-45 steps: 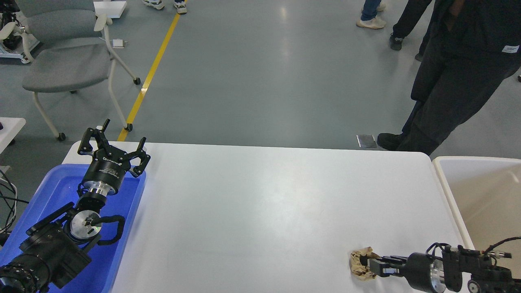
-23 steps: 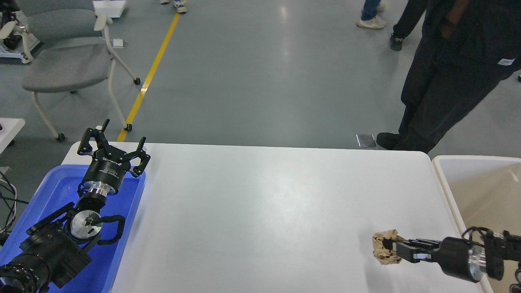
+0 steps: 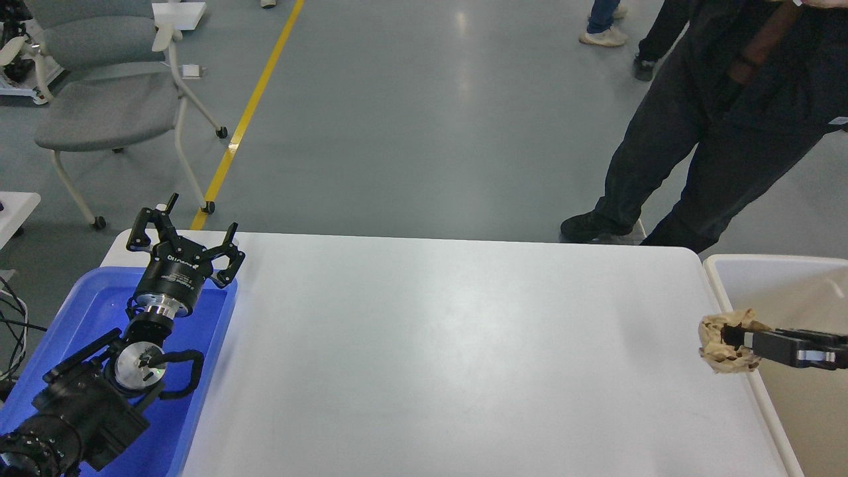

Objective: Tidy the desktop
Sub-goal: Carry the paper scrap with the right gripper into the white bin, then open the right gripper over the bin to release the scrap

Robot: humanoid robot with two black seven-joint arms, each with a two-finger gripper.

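The desktop (image 3: 430,344) is a large white tabletop with rounded corners. My right gripper (image 3: 734,339) is shut on a crumpled brown paper ball (image 3: 721,346) and holds it above the table's right edge, at the rim of the cream-white tub (image 3: 735,265). My left gripper (image 3: 182,232) is open and empty, its fingers spread, above the far end of the blue plastic tray (image 3: 86,311) at the table's left side.
A person in dark clothes (image 3: 715,119) stands just beyond the table's far right corner. A grey wheeled chair (image 3: 99,99) stands at the far left by a yellow floor line (image 3: 245,119). Cables (image 3: 13,318) hang left of the tray.
My right gripper has carried the paper ball from the table's near right up and rightward to the tub's rim. The person has stepped left. My left arm has not moved.
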